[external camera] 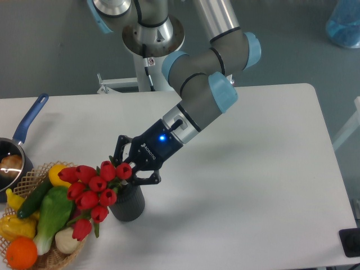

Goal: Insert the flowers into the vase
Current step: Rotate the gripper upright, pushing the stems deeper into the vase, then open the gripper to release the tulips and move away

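The flowers [93, 191], red tulips with green leaves, lean out to the left over the mouth of the vase [128, 207]. The vase is a short dark grey cylinder standing on the white table, just right of the wicker basket. The lower stems are hidden behind the tulip heads and the vase rim. My gripper [130, 167] reaches down-left from the arm, right above the vase. Its black fingers [115, 153] stand on either side of the bunch and close on it. The fingertips are partly hidden by the tulip heads.
A wicker basket [22, 179] with colourful vegetables sits at the front left, touching the tulip heads. A blue-handled saucepan [25, 126] is at the left edge. The arm's base [152, 34] stands behind the table. A blue object [344, 22] lies on the floor at the top right.
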Tool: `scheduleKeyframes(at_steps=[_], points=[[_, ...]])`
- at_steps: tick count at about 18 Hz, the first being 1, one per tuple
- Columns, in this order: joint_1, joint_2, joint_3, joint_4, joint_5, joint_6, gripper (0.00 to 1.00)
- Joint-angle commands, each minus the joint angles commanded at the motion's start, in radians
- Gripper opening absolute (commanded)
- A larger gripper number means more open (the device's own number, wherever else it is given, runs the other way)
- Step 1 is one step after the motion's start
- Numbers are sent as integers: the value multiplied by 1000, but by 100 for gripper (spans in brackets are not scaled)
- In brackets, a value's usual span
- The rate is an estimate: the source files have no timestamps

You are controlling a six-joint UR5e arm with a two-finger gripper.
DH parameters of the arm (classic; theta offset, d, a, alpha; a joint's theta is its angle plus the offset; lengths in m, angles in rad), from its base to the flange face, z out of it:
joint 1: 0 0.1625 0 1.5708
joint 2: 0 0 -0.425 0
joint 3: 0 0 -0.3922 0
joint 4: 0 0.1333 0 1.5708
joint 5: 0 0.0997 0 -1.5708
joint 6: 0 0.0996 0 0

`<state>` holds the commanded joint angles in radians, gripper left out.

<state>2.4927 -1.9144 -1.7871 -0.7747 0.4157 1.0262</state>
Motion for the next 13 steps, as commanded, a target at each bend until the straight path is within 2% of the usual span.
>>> scheduleKeyframes(at_steps=[1,3,6,11,13], points=[[0,0,0,0,3,2,44],[0,3,-2,0,55,5,100],[6,6,-8,-2,61,9,100],[51,54,-58,-2,173,67,100],[72,72,-55,-2,231,74,100]])
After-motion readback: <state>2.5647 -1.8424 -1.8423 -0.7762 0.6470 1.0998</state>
